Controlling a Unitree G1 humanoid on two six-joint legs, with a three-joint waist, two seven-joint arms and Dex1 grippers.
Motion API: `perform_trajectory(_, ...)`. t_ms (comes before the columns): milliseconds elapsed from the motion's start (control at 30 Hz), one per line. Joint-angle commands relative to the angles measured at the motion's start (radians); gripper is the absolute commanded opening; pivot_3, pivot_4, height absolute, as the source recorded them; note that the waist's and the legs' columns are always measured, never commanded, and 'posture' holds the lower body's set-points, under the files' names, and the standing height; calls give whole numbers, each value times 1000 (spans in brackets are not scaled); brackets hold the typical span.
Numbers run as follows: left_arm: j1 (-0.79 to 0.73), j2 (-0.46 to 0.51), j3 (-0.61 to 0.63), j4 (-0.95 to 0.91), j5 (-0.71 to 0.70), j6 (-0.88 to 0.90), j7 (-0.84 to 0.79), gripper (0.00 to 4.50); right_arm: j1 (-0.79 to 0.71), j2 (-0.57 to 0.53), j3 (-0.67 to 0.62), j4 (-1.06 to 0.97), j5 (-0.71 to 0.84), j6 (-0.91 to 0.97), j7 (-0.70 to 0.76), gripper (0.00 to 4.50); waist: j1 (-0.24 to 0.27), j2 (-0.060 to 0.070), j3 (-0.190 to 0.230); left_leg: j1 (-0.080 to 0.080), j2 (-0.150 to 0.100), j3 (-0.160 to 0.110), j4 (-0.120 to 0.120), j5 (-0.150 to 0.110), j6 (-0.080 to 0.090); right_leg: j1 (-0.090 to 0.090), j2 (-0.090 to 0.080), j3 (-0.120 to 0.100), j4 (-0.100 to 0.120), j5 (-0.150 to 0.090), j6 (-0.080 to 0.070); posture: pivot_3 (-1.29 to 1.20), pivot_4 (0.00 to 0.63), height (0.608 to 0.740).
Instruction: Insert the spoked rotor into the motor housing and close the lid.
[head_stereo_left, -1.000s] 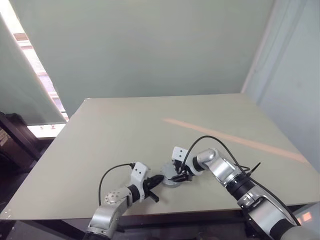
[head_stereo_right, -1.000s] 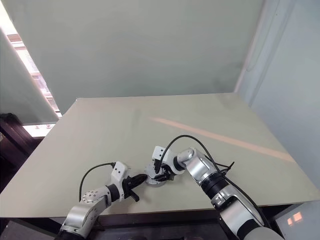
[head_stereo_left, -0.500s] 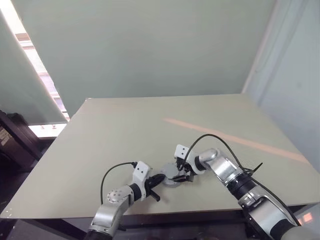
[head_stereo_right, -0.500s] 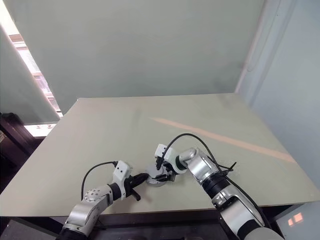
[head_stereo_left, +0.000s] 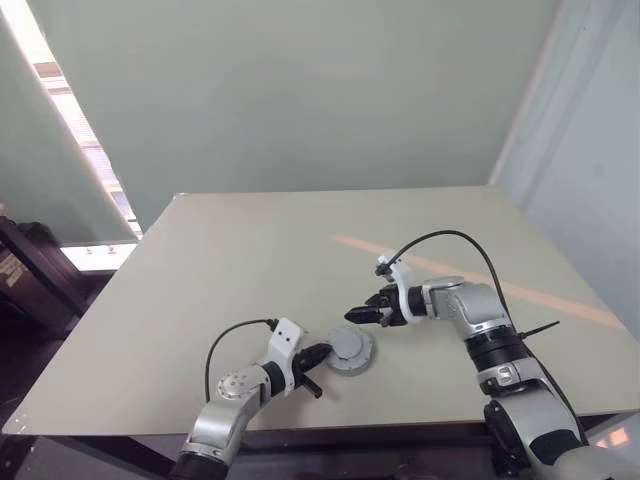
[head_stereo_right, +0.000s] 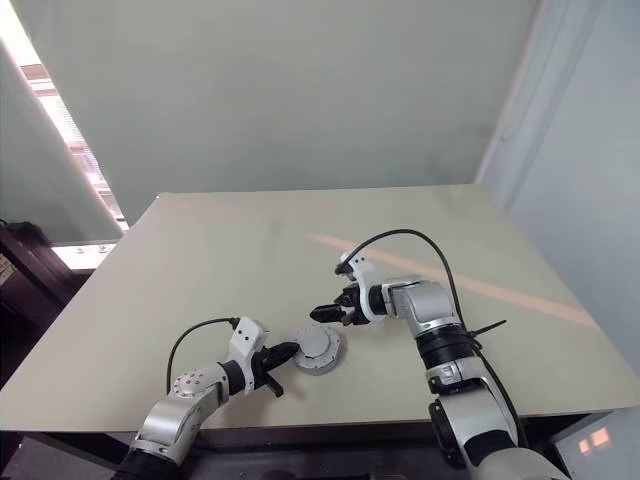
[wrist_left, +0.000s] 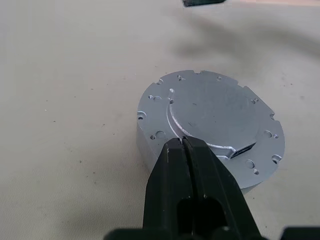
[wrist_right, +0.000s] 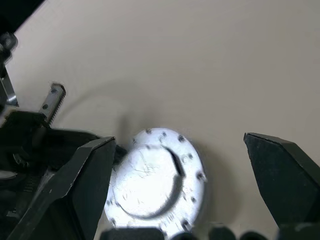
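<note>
A round grey metal unit (head_stereo_left: 351, 349) lies on the table near the front edge: the motor housing closed by the lid (wrist_left: 215, 107), a flat grey disc with small holes and a curved groove. The spoked rotor is hidden. My left gripper (head_stereo_left: 320, 355) is shut, and its fingertips (wrist_left: 182, 143) touch the lid's near rim with nothing held between them. Open and empty, my right gripper (head_stereo_left: 365, 308) hangs above the table, just beyond and to the right of the unit, which shows between its two fingers (wrist_right: 90, 170) in the right wrist view.
The tan table (head_stereo_left: 240, 260) carries a pale orange stripe (head_stereo_left: 540, 295) running to the right behind my right arm. Dark furniture (head_stereo_left: 30, 280) stands past the table's left edge. A black cable (head_stereo_left: 440, 240) loops over my right wrist.
My right gripper has lifted off the unit, moved up and to the right, rolled and opened wider. The left gripper has stayed at the rim.
</note>
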Motion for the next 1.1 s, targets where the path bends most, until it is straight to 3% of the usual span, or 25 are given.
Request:
perform_trajectory(33,1,-7,-35,28,16,19,-15,0,3,-5,-3,-32,27,10,-11,4475,-3,1,0,0,0,1,0,0,0,0,0,0,0,0,0,0,0,740)
perform_trajectory(233,-4,-10,-40,33,20,19,-20,0,-19,30,-121,65,74,175,-155,4475,-2,2,0,0,0,0,1,0,0,0,0,0,1,0,0,0,0,740)
perform_trajectory(667,12,-8,-43,17,22,20,-22,0,-32,87,-351,277,229,326,-247,4475,-5,3,0,0,0,1,1,0,0,0,0,1,0,0,0,0,0,740)
perform_trajectory(1100,11,-5,-39,12,23,27,-14,0,-7,164,-386,299,289,347,-259,4475,-9,4,0,0,0,1,0,0,0,0,0,1,0,0,0,0,0,740)
